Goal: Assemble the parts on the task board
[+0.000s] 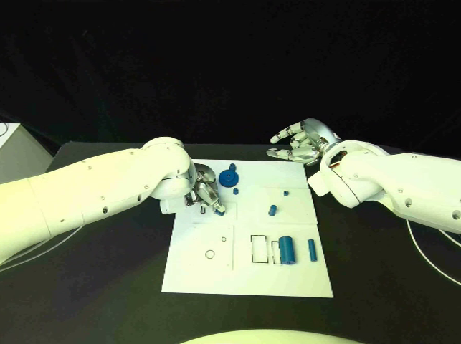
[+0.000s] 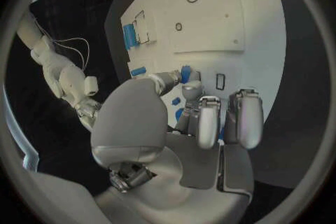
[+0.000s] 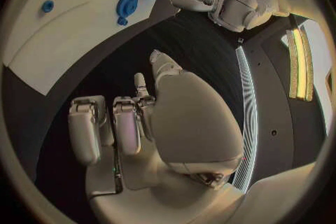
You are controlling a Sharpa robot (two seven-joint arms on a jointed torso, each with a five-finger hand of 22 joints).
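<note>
1. The left hand [image 1: 204,192] pinches a small blue part [image 1: 219,208] near the white board's [image 1: 241,283] left edge; a tilted part could miss its slot.
2. The right hand [image 1: 300,145], fingers spread and holding nothing, hovers off the board's far right corner.

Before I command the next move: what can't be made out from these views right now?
- Left hand: the blue part at its fingertips; in the head view the fingers cover it, so a grip is uncertain.
- Left wrist view: the palm hides the task board beneath the hand.
- Small blue pegs: too small in the head view to tell whether they are seated or loose.
- Right hand: holds nothing visible.
</note>
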